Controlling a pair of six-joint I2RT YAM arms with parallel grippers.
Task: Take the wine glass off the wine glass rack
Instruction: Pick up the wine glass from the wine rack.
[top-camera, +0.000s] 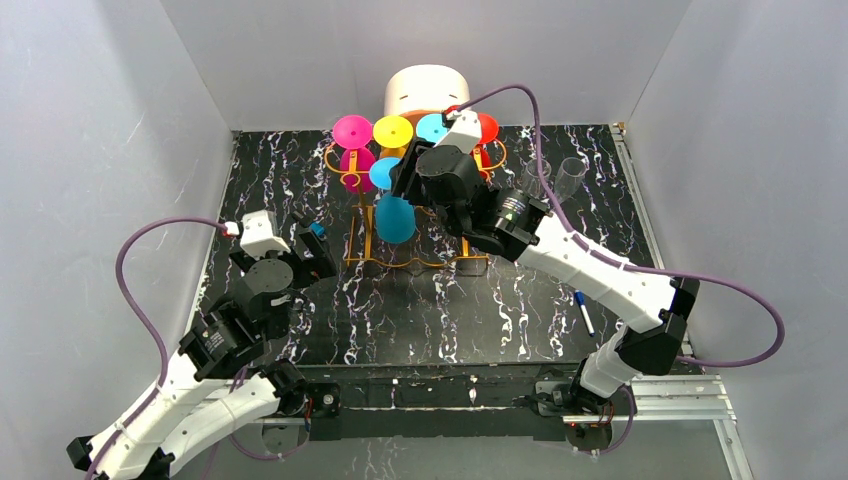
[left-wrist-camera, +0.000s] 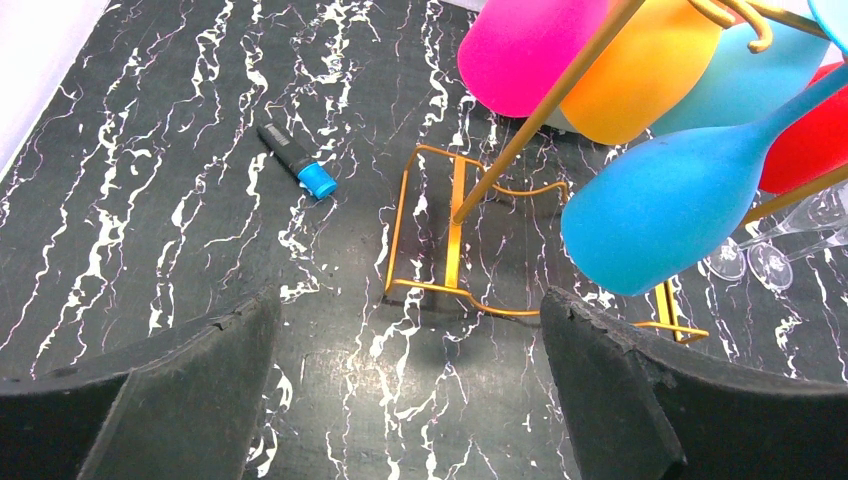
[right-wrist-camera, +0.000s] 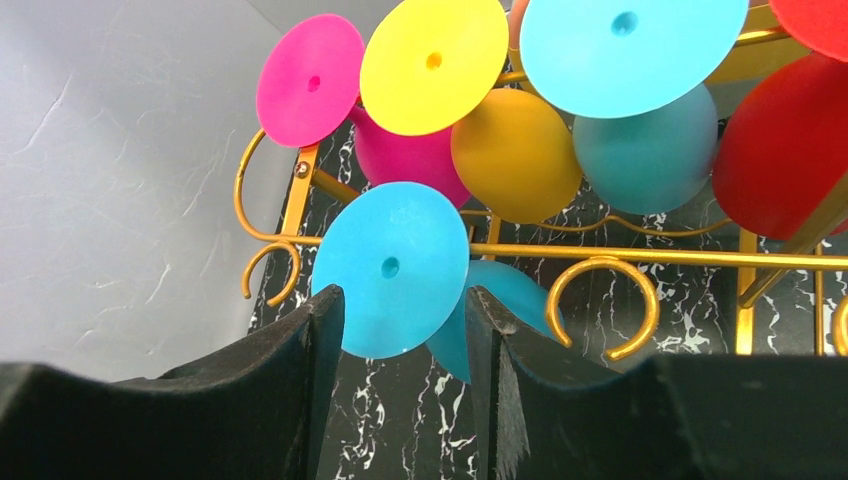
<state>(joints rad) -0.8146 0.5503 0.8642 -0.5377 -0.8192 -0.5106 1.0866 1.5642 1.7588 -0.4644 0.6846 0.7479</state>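
Grip doesn't look set yet from where I sit: the right jaws straddle the round foot of the blue wine glass (right-wrist-camera: 390, 268), still part open. That glass hangs tilted at the front end of the wine glass rack (right-wrist-camera: 650, 256), by its curled scroll ends, with its bowl above the tabletop (left-wrist-camera: 150, 200). The left jaws stand wide apart and empty over the tabletop, near a blue-capped marker (left-wrist-camera: 298, 165). Other coloured glasses (right-wrist-camera: 435, 65) hang farther back.

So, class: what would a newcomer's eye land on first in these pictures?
Bright pink, yellow, blue and red glasses hang upside down on the gold wine glass rack at the far middle of the table. The right end effector reaches in there, its fingers either side of the round foot of the blue wine glass.
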